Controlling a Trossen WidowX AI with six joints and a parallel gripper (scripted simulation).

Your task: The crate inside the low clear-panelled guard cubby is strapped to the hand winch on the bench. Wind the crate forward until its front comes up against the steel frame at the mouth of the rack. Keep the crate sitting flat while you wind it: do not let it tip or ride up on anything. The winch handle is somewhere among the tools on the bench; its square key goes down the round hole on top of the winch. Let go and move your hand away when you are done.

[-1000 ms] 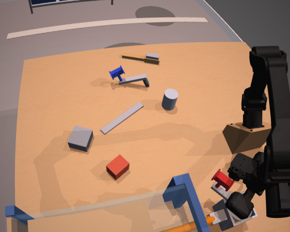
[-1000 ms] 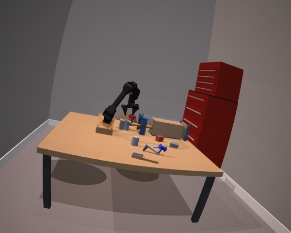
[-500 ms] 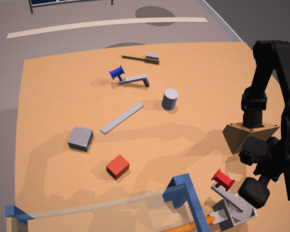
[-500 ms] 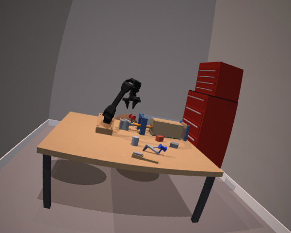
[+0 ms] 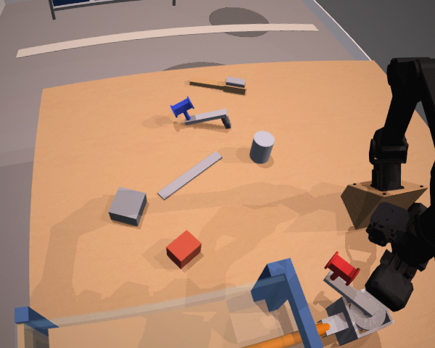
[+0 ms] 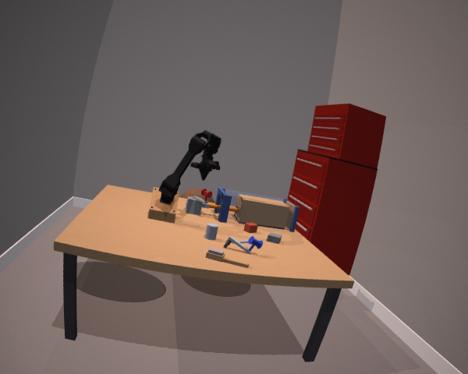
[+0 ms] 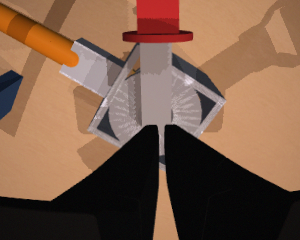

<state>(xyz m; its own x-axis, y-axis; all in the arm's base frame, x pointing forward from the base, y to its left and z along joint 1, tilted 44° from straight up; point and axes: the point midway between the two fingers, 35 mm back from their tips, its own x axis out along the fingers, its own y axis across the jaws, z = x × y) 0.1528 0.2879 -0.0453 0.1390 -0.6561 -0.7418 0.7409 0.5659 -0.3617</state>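
The crate (image 6: 263, 211) sits flat in the guard cubby, with a gap between its front and the blue steel frame (image 5: 301, 299) (image 6: 225, 207). An orange strap (image 5: 274, 341) (image 6: 214, 206) (image 7: 37, 42) runs from it through the frame to the winch (image 5: 379, 318) (image 6: 193, 206) (image 7: 122, 107). A grey crank arm (image 5: 349, 292) (image 7: 156, 80) with a red knob (image 5: 342, 267) (image 6: 206, 194) (image 7: 158, 17) lies across the winch top; its key is hidden. My gripper (image 6: 203, 178) (image 7: 160, 136) is shut and empty, above the winch, clear of the knob.
A second crank with a blue knob (image 5: 182, 107) (image 6: 255, 242) lies on the bench. Near it are a brush (image 5: 217, 85), a grey cylinder (image 5: 262, 147), a flat bar (image 5: 190, 175), a grey block (image 5: 127, 204) and a red block (image 5: 183, 248). The cubby's clear panel stands beside the crate.
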